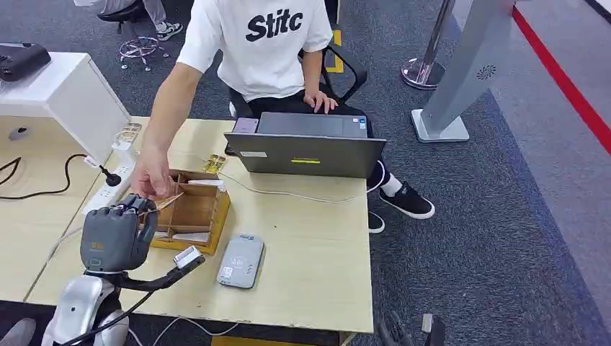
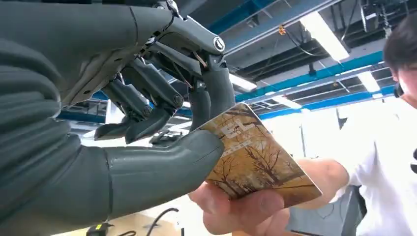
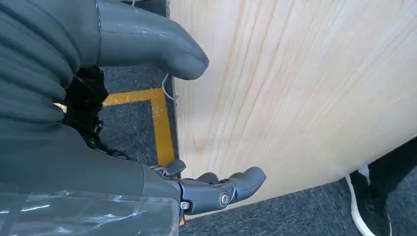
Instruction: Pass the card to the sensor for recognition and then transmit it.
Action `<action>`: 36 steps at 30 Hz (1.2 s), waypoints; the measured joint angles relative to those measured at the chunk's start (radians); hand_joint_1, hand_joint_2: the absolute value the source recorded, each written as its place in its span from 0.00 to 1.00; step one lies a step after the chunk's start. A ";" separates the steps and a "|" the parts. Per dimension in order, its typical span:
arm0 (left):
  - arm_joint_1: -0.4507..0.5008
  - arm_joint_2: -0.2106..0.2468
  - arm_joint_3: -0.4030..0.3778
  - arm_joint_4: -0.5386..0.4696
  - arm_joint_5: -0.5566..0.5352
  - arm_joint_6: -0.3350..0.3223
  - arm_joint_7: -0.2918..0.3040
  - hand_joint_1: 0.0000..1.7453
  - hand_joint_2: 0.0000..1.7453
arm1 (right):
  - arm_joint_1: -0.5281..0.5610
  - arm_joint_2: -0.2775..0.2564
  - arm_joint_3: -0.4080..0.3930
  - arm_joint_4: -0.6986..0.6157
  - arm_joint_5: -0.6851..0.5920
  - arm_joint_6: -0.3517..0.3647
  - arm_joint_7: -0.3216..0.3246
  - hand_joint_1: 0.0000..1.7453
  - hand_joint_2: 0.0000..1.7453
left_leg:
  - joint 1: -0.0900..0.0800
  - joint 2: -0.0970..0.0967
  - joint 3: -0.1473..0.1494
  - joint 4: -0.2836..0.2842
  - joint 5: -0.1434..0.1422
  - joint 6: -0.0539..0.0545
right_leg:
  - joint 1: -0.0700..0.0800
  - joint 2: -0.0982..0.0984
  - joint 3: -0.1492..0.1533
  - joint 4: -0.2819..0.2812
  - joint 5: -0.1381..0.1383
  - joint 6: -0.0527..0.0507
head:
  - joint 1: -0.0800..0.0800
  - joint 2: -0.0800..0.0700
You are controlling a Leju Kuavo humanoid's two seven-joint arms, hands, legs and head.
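A light wooden table (image 1: 317,245) is set on dark grey carpet (image 1: 468,238) marked with a red stripe (image 1: 569,90). Overhead, blue beams (image 2: 314,83) and strip lights (image 2: 322,29) are seen.

Bench (image 1: 317,245): pale wood, matt, fine grain. Left hand (image 2: 147,123): grey matt plastic w/ ribbed cover. Card (image 2: 258,160): glossy printed surface. Box (image 1: 191,213), centre-left of head view: brown cardboard/wood, matt. Sensor (image 1: 241,262): smooth grey plastic. Floor (image 1: 504,238): rough dark carpet.

Card (image 2: 260,162) pinched by left hand (image 2: 162,123) & person's hand (image 2: 236,211).
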 joint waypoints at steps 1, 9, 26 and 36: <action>0.000 -0.001 0.002 0.000 0.000 0.002 -0.002 1.00 1.00 | 0.000 0.000 0.000 0.000 0.000 0.000 0.000 0.00 1.00 | 0.000 0.000 0.000 0.000 0.000 0.000 | 0.000 0.000 0.000 0.000 0.000 0.000 | 0.000 0.000; 0.000 -0.008 0.021 0.000 -0.002 0.008 -0.005 1.00 1.00 | 0.000 0.002 0.000 0.002 0.000 0.000 0.000 0.00 1.00 | 0.000 0.000 0.000 0.000 0.000 0.000 | 0.000 0.000 0.000 0.000 0.000 0.000 | 0.000 0.000; 0.062 -0.060 0.061 -0.065 0.419 0.030 -0.177 0.00 1.00 | 0.008 0.005 -0.006 0.002 -0.023 0.003 -0.017 0.00 1.00 | 0.000 0.000 0.000 0.000 0.000 0.000 | 0.000 0.000 0.000 0.000 0.000 0.000 | 0.000 0.000; 0.105 -0.127 0.155 -0.151 0.924 -0.097 -0.371 0.00 1.00 | 0.023 0.005 -0.021 0.001 -0.032 0.010 -0.031 0.00 1.00 | 0.000 0.000 -0.001 0.000 -0.001 0.000 | 0.000 0.000 0.000 0.000 -0.001 0.000 | 0.000 0.000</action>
